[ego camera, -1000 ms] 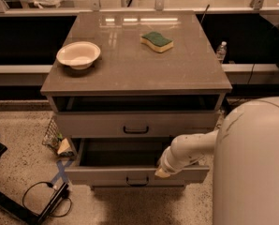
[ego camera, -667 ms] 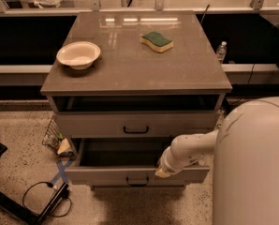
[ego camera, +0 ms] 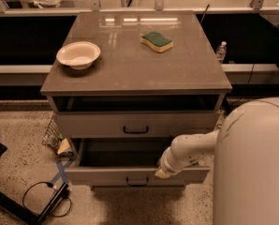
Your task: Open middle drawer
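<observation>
The middle drawer (ego camera: 106, 175) stands pulled out from the grey cabinet, its plain grey inside showing. Its small black bar handle (ego camera: 137, 181) sits at the centre of the low front panel. My gripper (ego camera: 162, 173) is at the top edge of that front panel, just right of the handle, at the end of my white arm (ego camera: 191, 149), which reaches in from the right. The top drawer (ego camera: 135, 124) above it is shut, with its own black handle (ego camera: 135, 130).
A cream bowl (ego camera: 78, 55) and a green-and-yellow sponge (ego camera: 157, 41) lie on the cabinet top (ego camera: 130, 69). My white body (ego camera: 252, 168) fills the lower right. A black cable and stand (ego camera: 41, 203) lie on the floor at left. A water bottle (ego camera: 221, 50) stands behind on the right.
</observation>
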Tool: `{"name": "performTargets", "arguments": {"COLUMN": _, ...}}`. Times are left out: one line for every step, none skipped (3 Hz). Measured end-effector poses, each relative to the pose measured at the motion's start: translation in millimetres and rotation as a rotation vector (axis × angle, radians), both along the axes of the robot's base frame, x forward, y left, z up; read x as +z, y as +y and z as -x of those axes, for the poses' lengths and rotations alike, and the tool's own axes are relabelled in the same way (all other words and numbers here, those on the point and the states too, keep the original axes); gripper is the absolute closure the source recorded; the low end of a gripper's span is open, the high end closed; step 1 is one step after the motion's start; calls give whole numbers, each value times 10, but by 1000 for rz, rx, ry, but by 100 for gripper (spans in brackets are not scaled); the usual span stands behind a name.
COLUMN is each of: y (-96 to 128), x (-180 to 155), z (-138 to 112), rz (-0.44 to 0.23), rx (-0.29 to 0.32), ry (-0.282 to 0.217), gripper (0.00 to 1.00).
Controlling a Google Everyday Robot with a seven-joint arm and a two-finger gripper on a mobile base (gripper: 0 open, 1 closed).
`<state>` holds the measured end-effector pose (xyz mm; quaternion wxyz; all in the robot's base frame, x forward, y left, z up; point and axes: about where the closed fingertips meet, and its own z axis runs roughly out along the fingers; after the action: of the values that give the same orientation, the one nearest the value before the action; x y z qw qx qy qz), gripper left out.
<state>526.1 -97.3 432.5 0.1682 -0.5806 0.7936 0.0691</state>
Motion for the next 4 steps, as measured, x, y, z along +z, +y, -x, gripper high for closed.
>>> {"name": "performTargets", "arguments": {"y": -97, "x": -78, "z": 302, "rz": 12, "rx": -29, "ry": 50, "gripper": 100}}
{"name": "performTargets", "arguments": {"y": -87, "x": -27, "z": 297, "rz": 12, "rx": -30, "ry": 50, "gripper": 100}}
{"name": "performTargets", "arguments": {"y": -85, "x": -25, "z": 298, "rz": 12, "rx": -30, "ry": 51, "gripper": 100}}
{"name": "performTargets", "arguments": {"y": -85, "x": -24, "z": 298, "rz": 12, "rx": -30, "ry": 51, "gripper": 100}}
